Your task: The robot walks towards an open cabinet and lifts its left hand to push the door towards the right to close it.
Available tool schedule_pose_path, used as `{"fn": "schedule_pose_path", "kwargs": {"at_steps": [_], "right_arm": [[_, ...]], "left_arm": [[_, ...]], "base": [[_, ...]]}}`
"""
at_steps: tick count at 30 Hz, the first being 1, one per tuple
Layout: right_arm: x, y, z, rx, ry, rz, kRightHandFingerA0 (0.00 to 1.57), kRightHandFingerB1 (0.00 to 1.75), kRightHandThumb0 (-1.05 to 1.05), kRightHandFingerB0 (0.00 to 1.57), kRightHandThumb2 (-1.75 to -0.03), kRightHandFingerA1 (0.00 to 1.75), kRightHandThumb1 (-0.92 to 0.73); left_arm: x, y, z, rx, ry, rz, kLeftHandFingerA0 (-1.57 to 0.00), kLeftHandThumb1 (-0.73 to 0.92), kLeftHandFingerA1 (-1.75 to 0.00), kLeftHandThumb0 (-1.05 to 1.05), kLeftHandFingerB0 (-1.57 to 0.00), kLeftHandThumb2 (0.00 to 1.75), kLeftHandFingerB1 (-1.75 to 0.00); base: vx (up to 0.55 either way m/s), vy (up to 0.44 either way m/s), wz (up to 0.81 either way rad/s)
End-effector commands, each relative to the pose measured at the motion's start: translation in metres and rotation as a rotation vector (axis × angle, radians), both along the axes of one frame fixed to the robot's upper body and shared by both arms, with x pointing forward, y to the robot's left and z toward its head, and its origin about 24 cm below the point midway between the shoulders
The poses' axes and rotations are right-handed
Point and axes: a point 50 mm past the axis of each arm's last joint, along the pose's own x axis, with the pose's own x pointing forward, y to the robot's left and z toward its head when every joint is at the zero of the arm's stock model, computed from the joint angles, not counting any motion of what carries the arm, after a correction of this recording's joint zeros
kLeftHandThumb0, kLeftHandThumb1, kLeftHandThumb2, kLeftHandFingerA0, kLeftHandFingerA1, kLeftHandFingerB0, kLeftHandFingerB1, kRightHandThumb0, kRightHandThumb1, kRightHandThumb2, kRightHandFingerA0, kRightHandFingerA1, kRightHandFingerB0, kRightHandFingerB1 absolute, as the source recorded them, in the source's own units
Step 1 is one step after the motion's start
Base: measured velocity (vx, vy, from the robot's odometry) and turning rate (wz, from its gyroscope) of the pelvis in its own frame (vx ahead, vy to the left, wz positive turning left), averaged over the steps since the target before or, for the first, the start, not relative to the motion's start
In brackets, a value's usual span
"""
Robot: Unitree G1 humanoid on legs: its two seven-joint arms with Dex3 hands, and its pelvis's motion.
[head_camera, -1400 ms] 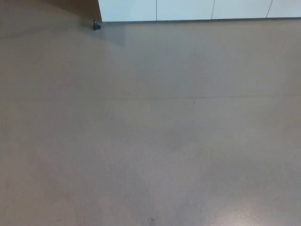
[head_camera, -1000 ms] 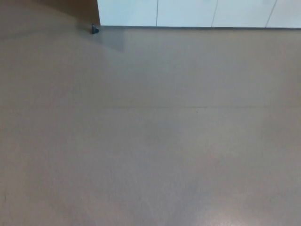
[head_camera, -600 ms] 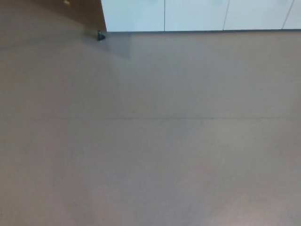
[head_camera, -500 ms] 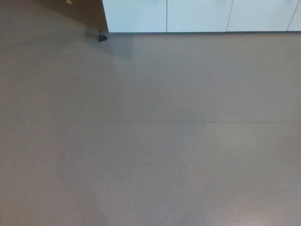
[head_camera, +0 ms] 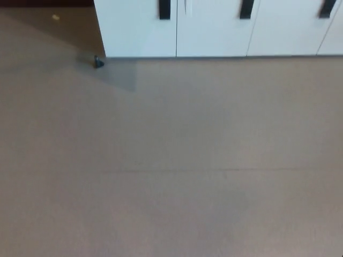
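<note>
Grey-brown floor (head_camera: 171, 176) in front of white cabinet (head_camera: 214, 29) doors.
Cabinet fronts with dark handles (head_camera: 164, 9) line the floor's far edge; a small dark doorstop (head_camera: 98, 62) sits by their left corner. Neither robot hand shows, so their state cannot be told.
</note>
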Motion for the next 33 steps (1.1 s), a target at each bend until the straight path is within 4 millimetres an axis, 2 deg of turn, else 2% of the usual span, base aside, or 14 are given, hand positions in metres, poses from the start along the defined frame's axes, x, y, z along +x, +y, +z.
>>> {"fn": "schedule_pose_path", "kwargs": {"at_steps": [1, 6, 11, 15, 18, 33], "right_arm": [[-0.0025, -0.0035, 0.0014, -0.027, 0.015, -0.002, 0.68, 0.44, -0.16, 0.45, -0.57, 0.51, -0.6], [-0.0026, -0.0029, 0.0018, -0.062, 0.028, 0.03, 0.71, 0.43, -0.21, 0.46, -0.58, 0.5, -0.62], [-0.0024, -0.0018, 0.0025, -0.078, 0.027, 0.037, 0.73, 0.44, -0.18, 0.47, -0.57, 0.52, -0.61], [-0.0018, -0.001, 0.0024, -0.072, 0.025, 0.035, 0.74, 0.45, -0.17, 0.47, -0.57, 0.53, -0.61], [-0.0004, -0.0016, 0.003, -0.09, 0.029, 0.052, 0.74, 0.44, -0.2, 0.47, -0.57, 0.52, -0.59], [-0.0001, -0.0021, 0.0028, -0.12, 0.041, 0.084, 0.74, 0.43, -0.23, 0.48, -0.57, 0.5, -0.58]], "left_arm": [[-0.0039, 0.0047, 0.002, 0.016, -0.001, 0.011, -0.53, 0.77, -0.48, -0.02, -0.41, 0.68, -0.42], [-0.0037, 0.0046, 0.0017, 0.026, 0.009, 0.007, -0.58, 0.75, -0.47, -0.08, -0.45, 0.63, -0.41], [-0.0026, 0.0049, 0.0022, 0.032, 0.015, 0.002, -0.6, 0.74, -0.47, -0.11, -0.43, 0.61, -0.4], [-0.0028, 0.0053, 0.0032, 0.015, -0.003, -0.021, -0.56, 0.74, -0.48, -0.14, -0.38, 0.61, -0.4], [-0.0005, 0.0056, 0.0043, 0.024, -0.003, -0.018, -0.57, 0.73, -0.47, -0.15, -0.43, 0.61, -0.41], [0.0005, 0.0048, 0.0044, 0.04, 0.008, -0.022, -0.57, 0.75, -0.46, -0.17, -0.43, 0.62, -0.41]], "base": [[0.22, 0.036, 0.04], [0.25, -0.08, 0.09], [0.31, -0.262, 0.04], [0.35, -0.258, 0.03], [0.32, -0.114, -0.05], [0.37, 0.002, -0.11]]}}
